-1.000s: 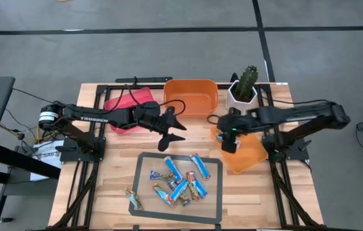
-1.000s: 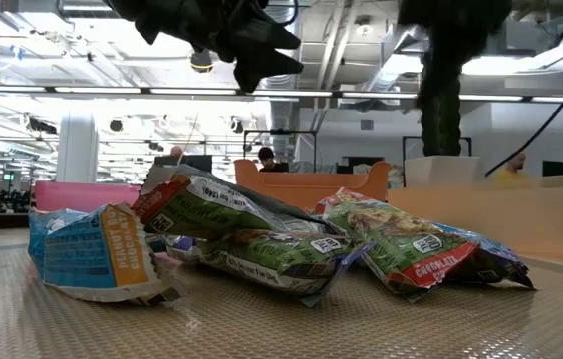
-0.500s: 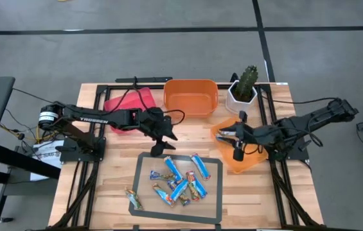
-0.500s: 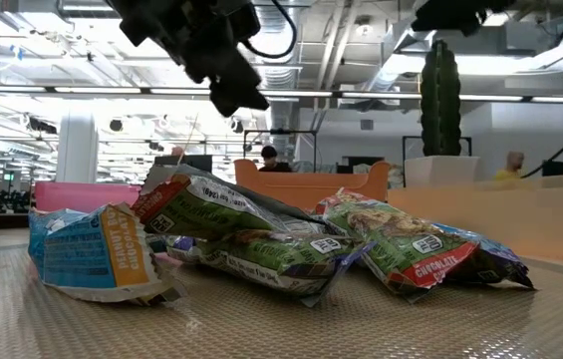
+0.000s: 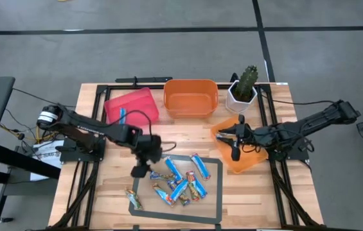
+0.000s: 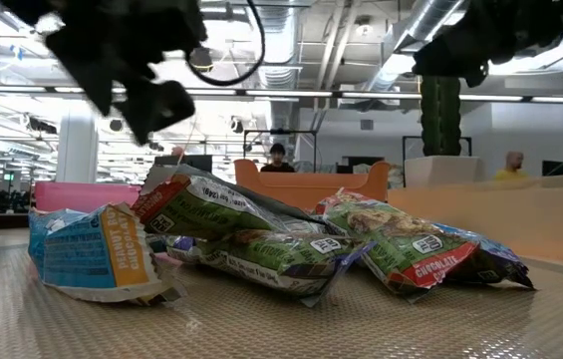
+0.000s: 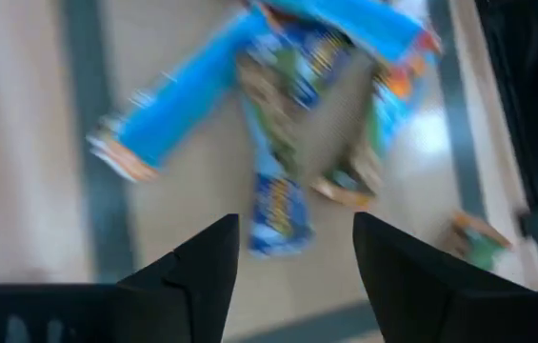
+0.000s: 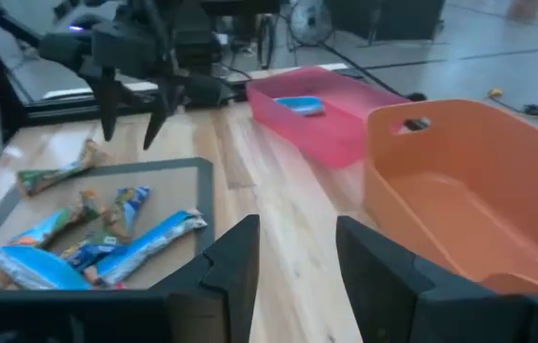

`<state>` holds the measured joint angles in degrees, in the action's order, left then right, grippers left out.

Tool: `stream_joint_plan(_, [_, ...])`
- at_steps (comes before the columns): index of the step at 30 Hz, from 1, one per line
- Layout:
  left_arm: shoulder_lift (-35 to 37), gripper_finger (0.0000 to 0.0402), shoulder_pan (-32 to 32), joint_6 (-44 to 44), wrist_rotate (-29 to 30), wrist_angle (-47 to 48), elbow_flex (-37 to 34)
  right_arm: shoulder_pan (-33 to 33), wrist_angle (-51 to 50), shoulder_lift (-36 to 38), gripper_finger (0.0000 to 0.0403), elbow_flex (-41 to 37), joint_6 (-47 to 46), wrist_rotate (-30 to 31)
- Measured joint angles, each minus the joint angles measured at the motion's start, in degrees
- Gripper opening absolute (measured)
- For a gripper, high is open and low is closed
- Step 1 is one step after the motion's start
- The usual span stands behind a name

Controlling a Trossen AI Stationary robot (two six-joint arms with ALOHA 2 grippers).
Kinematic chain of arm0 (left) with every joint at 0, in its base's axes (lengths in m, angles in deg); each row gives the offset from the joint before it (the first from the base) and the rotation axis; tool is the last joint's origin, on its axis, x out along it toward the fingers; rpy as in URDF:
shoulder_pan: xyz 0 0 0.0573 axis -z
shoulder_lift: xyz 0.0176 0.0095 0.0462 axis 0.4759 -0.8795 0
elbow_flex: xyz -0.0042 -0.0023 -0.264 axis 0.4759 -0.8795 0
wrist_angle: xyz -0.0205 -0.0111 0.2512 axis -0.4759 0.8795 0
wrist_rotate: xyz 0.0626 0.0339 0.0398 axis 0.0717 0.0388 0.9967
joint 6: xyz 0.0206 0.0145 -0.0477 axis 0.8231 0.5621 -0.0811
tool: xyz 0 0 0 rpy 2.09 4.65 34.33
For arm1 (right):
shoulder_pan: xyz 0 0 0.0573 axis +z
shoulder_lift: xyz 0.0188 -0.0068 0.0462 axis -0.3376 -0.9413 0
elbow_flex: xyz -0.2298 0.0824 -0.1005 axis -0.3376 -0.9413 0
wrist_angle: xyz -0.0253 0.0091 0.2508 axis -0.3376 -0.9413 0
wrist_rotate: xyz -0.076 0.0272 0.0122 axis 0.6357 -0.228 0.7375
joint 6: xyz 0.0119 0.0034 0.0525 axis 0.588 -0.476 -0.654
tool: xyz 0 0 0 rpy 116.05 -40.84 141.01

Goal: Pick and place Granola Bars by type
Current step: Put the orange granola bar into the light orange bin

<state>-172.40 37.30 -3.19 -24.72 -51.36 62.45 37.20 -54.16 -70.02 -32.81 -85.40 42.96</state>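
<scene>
Grey floor [image 5: 168, 58] with dark seams surrounds the wooden tabletop [image 5: 187, 131]. Ceiling ducts [image 6: 336, 40] and strip lights [image 6: 520, 85] hang over the room; seated people [image 6: 277, 157] behind.

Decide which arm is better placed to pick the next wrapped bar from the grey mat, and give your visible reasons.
Probably the left. The left gripper hovers with open jaws at the grey mat's edge, beside the wrapped granola bars. The right gripper hangs over the tilted orange plastic bin, off the mat.

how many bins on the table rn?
3. Red bin at the back left, with a blue bar inside. Orange bin at the back centre. A second orange bin on the right, under the right gripper.
</scene>
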Motion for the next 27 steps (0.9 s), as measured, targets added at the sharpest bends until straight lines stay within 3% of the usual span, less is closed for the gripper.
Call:
stream_joint_plan(13, [0.0,0.0179,15.9,-8.2,3.5,8.1,0.0,0.0,5.6,-4.7,0.0137,-0.3,0.0,-1.5])
stream_joint_plan(27, [-3.3,0.0178,30.1,-9.6,14.3,8.1,0.0,0.1,7.7,-6.1,0.0139,-0.3,0.0,-1.6])
